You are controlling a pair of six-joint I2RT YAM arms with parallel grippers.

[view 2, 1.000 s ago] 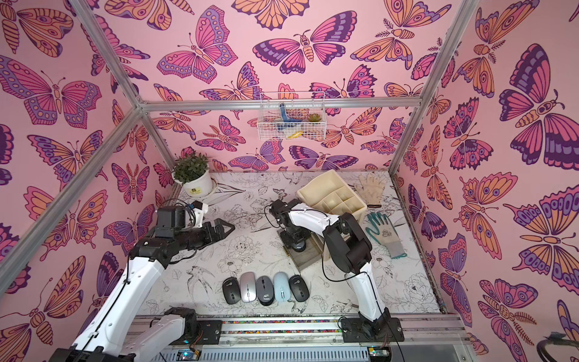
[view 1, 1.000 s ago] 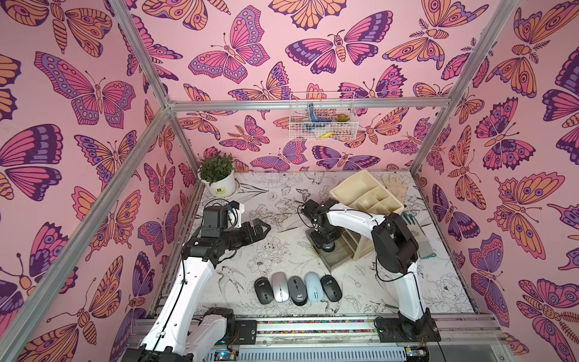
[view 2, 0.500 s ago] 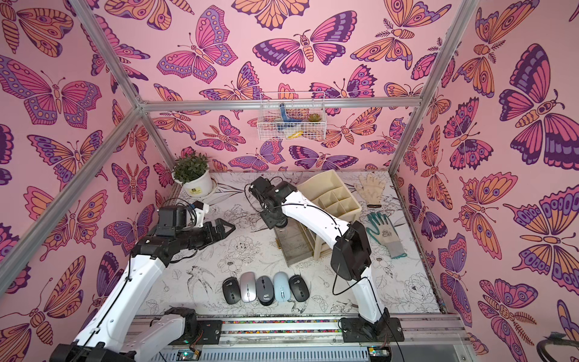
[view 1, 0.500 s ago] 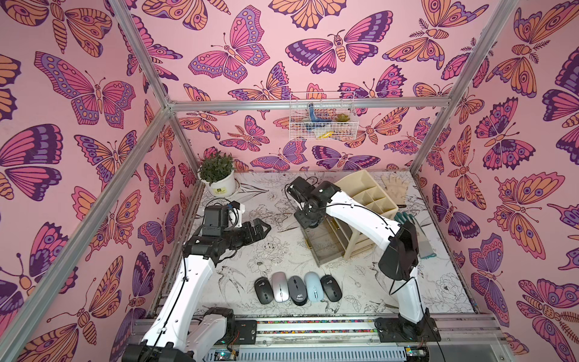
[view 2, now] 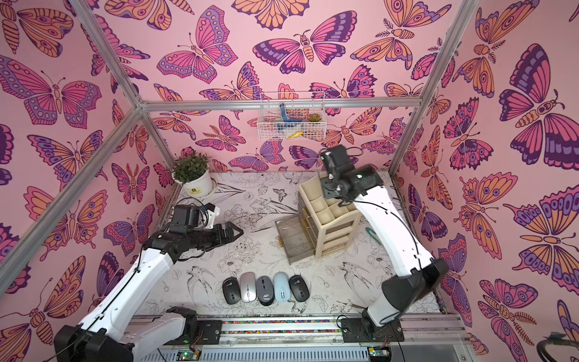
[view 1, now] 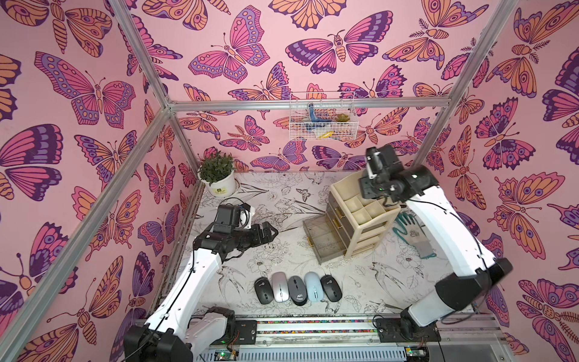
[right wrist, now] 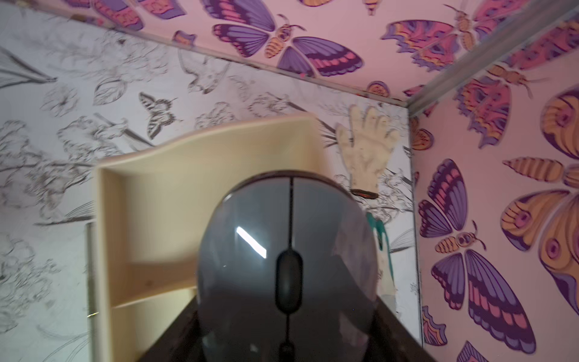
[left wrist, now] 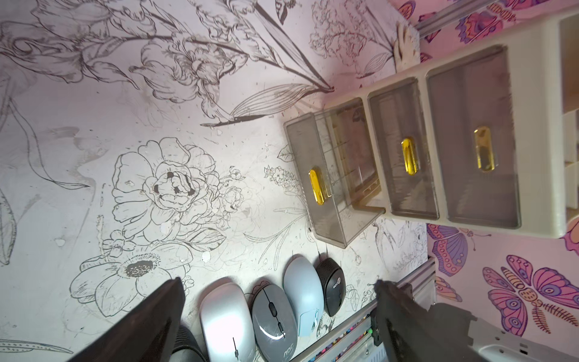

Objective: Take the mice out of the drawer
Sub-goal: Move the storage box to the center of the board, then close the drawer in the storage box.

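Five mice lie side by side near the table's front edge: black [view 1: 263,290], silver [view 1: 280,286], dark grey [view 1: 297,290], pale blue [view 1: 313,285] and black [view 1: 330,287]. My right gripper [right wrist: 288,301] is shut on a sixth, dark grey mouse [right wrist: 282,244], held high above the cream drawer unit [view 1: 363,219]; in both top views the gripper hides that mouse. The unit's bottom drawer [view 1: 326,238] stands pulled out and looks empty [left wrist: 344,163]. My left gripper [view 1: 271,233] hovers open over the table, left of the drawer, with nothing between its fingers [left wrist: 169,301].
A potted plant [view 1: 217,178] stands at the back left corner. A wire basket [view 1: 322,120] hangs on the back wall. A cream glove [right wrist: 366,153] and a green glove [view 1: 407,225] lie behind and right of the unit. A metal rail [view 1: 313,326] borders the front.
My right gripper has risen out of the open drawer with the dark grey mouse and swung up and to the right, above the drawer unit. The left arm has moved only a little.
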